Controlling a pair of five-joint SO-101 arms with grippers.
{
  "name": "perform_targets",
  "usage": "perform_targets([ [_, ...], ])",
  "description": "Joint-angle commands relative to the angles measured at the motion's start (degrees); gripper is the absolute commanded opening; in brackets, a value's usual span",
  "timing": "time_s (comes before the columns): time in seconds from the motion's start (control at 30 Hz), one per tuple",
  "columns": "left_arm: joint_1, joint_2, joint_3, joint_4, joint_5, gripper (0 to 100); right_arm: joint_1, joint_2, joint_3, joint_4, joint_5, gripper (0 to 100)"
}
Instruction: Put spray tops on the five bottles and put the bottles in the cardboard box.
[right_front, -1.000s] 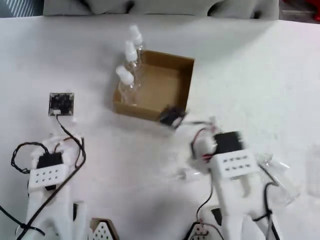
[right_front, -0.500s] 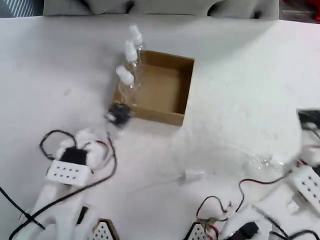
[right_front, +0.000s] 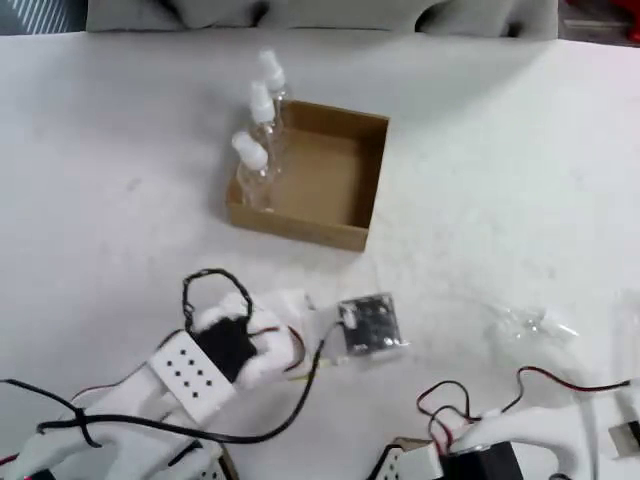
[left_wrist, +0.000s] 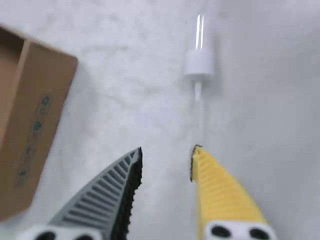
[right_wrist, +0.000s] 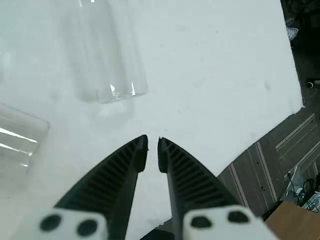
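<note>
The cardboard box (right_front: 325, 180) lies open at mid-table. Three capped clear bottles (right_front: 252, 160) stand along its left wall; I cannot tell if they are inside it. My left gripper (right_front: 372, 328) hovers in front of the box. In the left wrist view it (left_wrist: 166, 160) is open, and a loose white spray top (left_wrist: 199, 62) with its thin tube lies on the table just beyond the fingertips. A clear uncapped bottle (right_front: 530, 322) lies to the right. My right gripper (right_wrist: 152, 145) is shut on nothing near two clear bottles (right_wrist: 107, 55), (right_wrist: 15, 145).
The box's near corner (left_wrist: 30, 115) lies to one side of my left gripper. The right arm (right_front: 520, 450) is low at the front right. The table's edge and the floor (right_wrist: 295, 145) are close beside the right gripper.
The left arm has swung from the box's near left corner to the right and back, over the loose spray top. The right arm has pulled back toward the front right edge.
</note>
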Motion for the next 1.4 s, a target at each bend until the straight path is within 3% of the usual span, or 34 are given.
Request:
perform_targets([
  [0.0, 3.56, -0.84, -4.66, -0.09, -0.62, 21, 0.57, 5.67, -0.88, -5.49, 0.88, 1.8],
  [0.2, 6.99, 11.74, -11.69, -1.05, -0.18, 27, 0.57, 16.92, -2.55, -17.36, 0.44, 1.8],
  [0.43, 7.69, 35.38, -26.46, -2.02, -0.62, 27, 2.68, 28.0, -16.35, -17.45, -5.27, 1.8],
  [0.7, 8.13, 53.58, -41.76, -1.67, -0.18, 27, 3.91, 39.43, -25.85, -17.36, -5.36, 1.8],
  [1.1, 7.6, 64.13, -48.0, 1.23, -0.09, 27, 3.65, 42.95, -28.84, -17.36, -5.54, 1.8],
  [1.37, 7.78, 64.22, -47.91, 1.32, -0.09, 12, 3.91, 42.95, -28.92, -17.36, -5.27, 1.8],
])
